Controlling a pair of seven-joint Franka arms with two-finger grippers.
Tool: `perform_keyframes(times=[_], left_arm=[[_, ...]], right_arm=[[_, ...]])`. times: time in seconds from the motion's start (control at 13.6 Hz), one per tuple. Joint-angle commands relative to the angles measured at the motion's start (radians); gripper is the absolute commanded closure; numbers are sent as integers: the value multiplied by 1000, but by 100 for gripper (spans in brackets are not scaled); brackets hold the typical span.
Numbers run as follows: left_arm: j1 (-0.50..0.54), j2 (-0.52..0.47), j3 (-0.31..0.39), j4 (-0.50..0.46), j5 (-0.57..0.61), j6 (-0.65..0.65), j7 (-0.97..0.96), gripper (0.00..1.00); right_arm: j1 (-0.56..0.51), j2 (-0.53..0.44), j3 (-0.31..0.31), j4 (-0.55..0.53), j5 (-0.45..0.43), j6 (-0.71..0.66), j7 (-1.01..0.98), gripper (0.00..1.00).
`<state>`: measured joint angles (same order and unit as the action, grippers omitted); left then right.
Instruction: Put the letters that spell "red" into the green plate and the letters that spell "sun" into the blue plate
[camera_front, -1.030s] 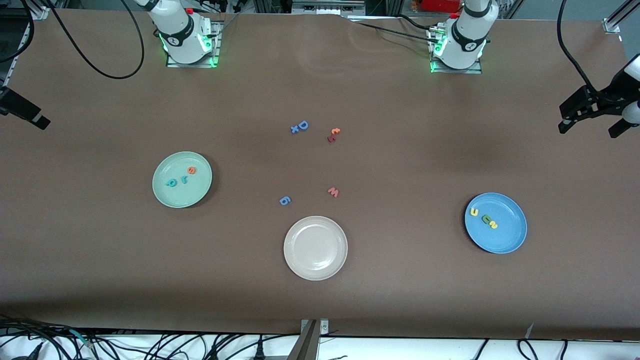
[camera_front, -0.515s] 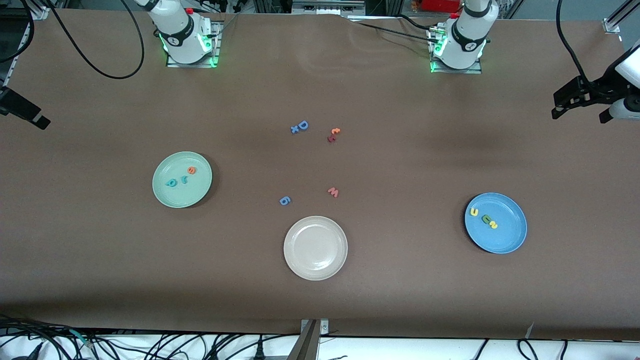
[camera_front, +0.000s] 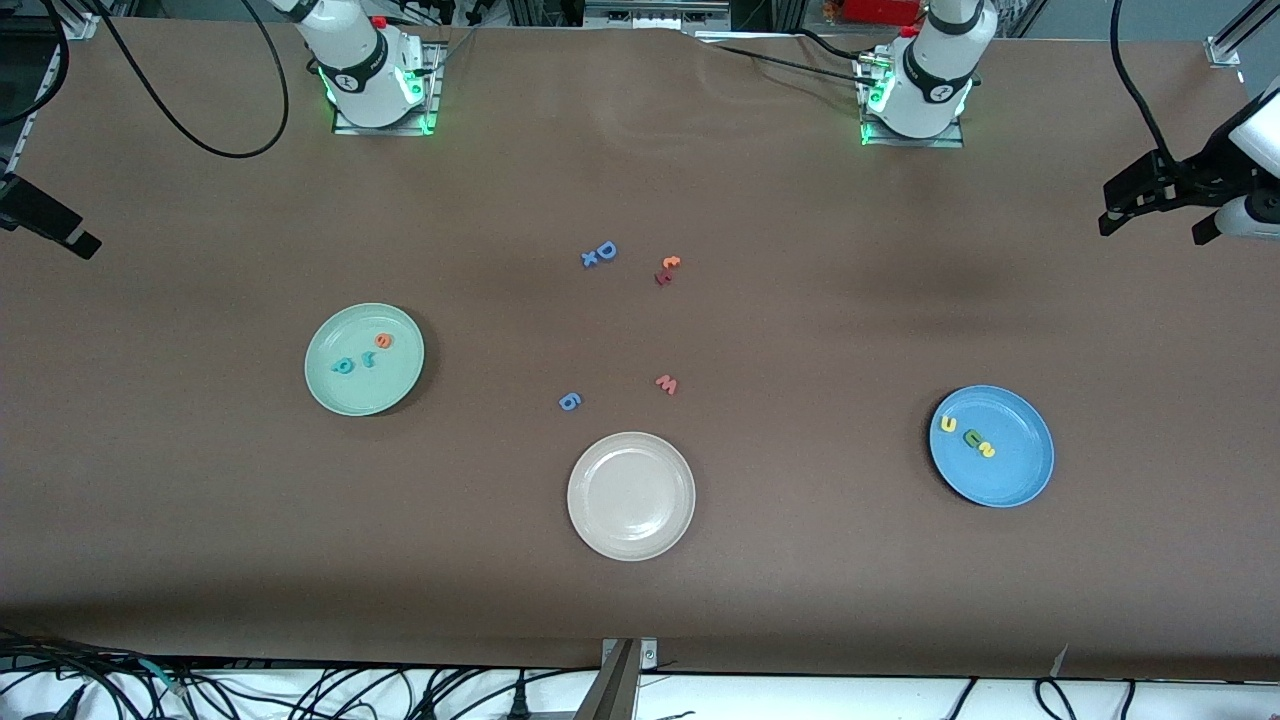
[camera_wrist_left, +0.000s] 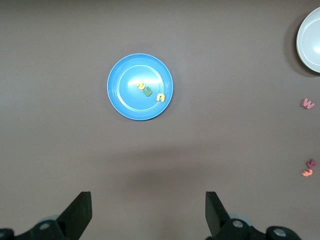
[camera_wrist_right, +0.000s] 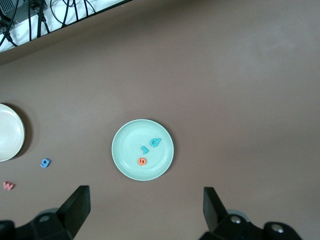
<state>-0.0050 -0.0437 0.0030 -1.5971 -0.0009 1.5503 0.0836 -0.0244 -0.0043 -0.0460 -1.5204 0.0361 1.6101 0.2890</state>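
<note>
Dial laid flat on the table as the front camera sees it, 12 o'clock toward the robot bases.

Green plate (camera_front: 400, 385): at 9 o'clock of the table's middle. Holds all three letters of "red": orange e (camera_front: 383, 341) at 1 o'clock of the plate's centre, teal r (camera_front: 368, 358) about at the centre, teal d (camera_front: 344, 365) at 8 o'clock, just beside the r.

Blue plate (camera_front: 1020, 480): between 3 and 4 o'clock of the table's middle. Holds all three letters of "sun": yellow arch (camera_front: 948, 425) at 10 o'clock near the rim, green arch (camera_front: 973, 438) just off centre toward 10 o'clock, yellow s (camera_front: 987, 450) at the centre, touching or nearly touching the green arch.

Cream plate (camera_front: 600, 530): at 6 o'clock, nothing in it.

Loose on the bare table: blue D (camera_front: 606, 250) and blue x (camera_front: 589, 259) touching at 12 o'clock; orange t (camera_front: 671, 262) and a dark red letter (camera_front: 662, 277) close together beside them; pink w (camera_front: 667, 384) at 1 o'clock of the cream plate; blue g (camera_front: 569, 402) at 11 o'clock of it.

Left gripper (camera_front: 1155, 228): up in the air over the table's edge at 2 o'clock, fingers spread wide, nothing between them.

Right gripper (camera_wrist_right: 145, 210): raised over the table with the green plate in its wrist view, fingers likewise spread wide, carrying nothing.
</note>
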Motion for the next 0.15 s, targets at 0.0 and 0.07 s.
perform_keyframes(times=[0.0,0.07], left_arm=[[0,56,5,97,-28,-59,-2,0],[-3,57,5,100,-28,-61,-2,0]], right_arm=[[-5,-28,5,-26,1,-1,-7,0],[-5,-28,5,-26,1,-1,-7,0]])
